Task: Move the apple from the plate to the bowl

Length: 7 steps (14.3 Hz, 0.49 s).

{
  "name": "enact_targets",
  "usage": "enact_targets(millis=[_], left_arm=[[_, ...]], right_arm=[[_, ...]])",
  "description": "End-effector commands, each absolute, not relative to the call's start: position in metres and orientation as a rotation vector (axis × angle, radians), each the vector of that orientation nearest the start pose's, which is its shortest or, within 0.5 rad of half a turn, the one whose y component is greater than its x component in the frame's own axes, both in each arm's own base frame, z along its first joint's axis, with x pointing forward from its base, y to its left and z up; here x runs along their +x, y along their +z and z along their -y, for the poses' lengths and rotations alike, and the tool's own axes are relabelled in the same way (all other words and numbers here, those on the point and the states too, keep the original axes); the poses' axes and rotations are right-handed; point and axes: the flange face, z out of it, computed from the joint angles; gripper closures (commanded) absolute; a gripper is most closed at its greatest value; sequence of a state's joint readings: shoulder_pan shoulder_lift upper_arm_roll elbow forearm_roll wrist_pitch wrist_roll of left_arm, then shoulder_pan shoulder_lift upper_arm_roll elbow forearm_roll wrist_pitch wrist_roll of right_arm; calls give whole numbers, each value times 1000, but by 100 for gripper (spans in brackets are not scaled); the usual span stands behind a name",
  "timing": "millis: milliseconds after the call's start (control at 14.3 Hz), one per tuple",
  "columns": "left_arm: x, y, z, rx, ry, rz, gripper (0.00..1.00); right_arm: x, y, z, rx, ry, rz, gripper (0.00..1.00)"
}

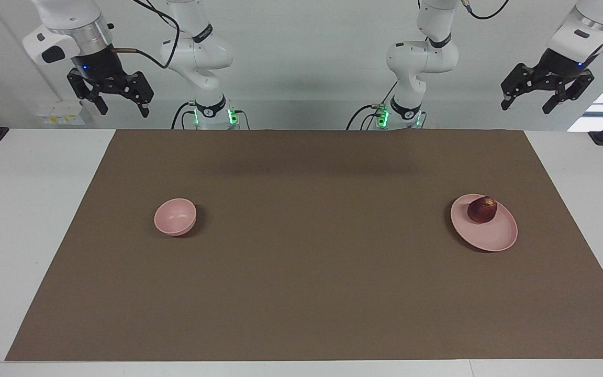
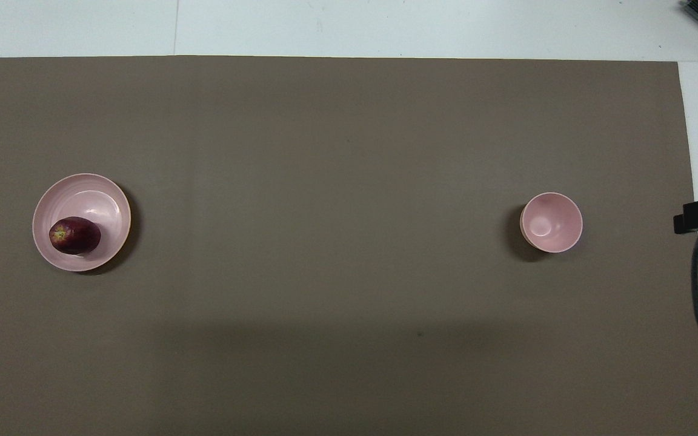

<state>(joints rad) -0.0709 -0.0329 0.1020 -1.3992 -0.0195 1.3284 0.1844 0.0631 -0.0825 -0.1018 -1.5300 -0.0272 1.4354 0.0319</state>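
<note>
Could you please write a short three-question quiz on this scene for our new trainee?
1. True or false: the apple already lies in the bowl.
2. Which arm's end of the table holds the plate? A) the left arm's B) the right arm's C) neither, it sits mid-table
3. Fill in: the left claw and the right claw both hang raised at opposite ends of the brown mat, each with fingers ____.

Key:
1. False; the apple rests on the plate, on the part nearer to the robots.
2. A
3. open; neither holds anything.
</note>
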Motion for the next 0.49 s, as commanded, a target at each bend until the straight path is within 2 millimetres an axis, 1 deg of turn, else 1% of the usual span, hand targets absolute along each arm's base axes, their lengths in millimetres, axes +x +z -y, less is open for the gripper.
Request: enact_targets(millis=[0, 349, 419], left_arm=[[506, 700, -13, -3166, 74, -233, 0], [506, 698, -12, -3170, 80, -237, 0], [503, 699, -13, -3172, 78, -235, 0]], right_arm=[[509, 677, 30, -3170, 2, -31, 0], [509, 677, 30, -3168, 5, -26, 0], [509, 677, 31, -3168, 2, -28, 0]])
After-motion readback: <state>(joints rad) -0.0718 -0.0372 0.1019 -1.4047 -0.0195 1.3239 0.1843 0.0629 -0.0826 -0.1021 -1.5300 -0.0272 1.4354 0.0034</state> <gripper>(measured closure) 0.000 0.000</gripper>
